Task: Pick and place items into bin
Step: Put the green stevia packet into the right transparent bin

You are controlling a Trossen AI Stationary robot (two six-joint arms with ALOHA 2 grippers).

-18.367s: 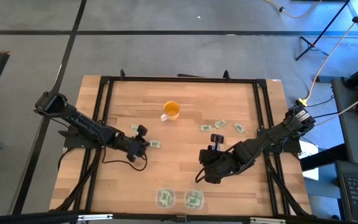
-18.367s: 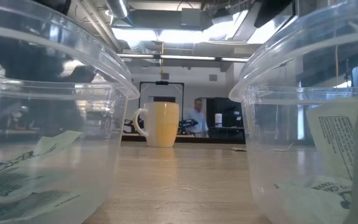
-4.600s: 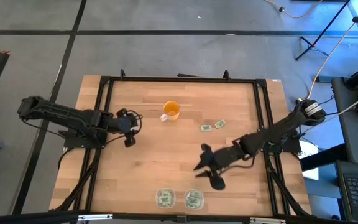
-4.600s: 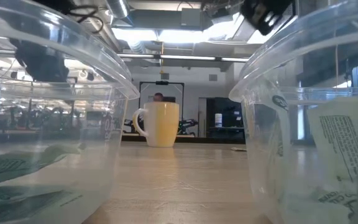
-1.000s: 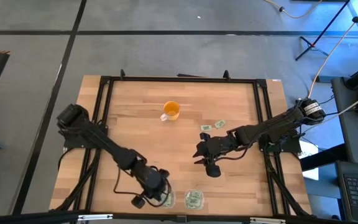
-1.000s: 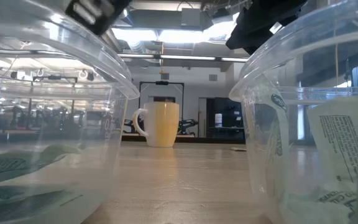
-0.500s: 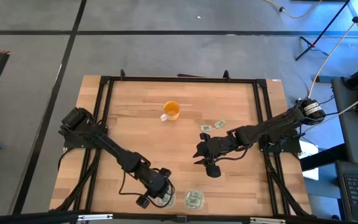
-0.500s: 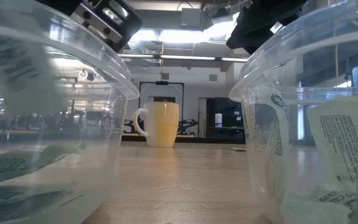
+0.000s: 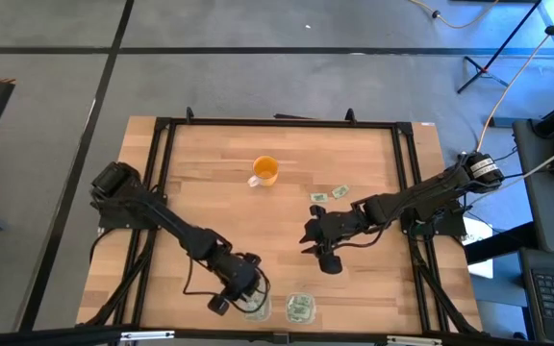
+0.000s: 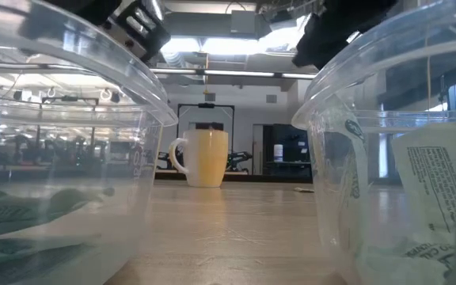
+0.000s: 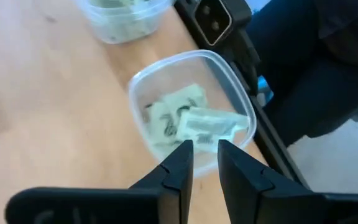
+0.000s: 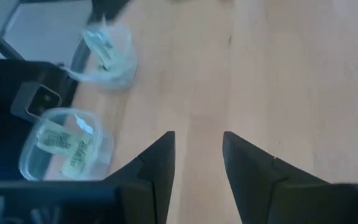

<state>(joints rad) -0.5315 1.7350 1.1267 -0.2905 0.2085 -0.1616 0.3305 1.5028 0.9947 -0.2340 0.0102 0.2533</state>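
Left gripper [image 9: 241, 291] at lower centre of high view, over the left bin [image 11: 185, 102]; jaws parted by a narrow gap, nothing pinched. Packets [image 11: 194, 121] lying inside that bin. Right gripper [image 9: 317, 252] right of centre, jaws spread, empty. Two more packets [image 9: 329, 194] loose on table [image 9: 210, 163], right of orange cup [image 9: 265, 171].

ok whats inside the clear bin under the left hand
Several pale green packets lie in the clear bin below the left hand. Its fingers hide the near rim, and the overlapping packets can't be counted.
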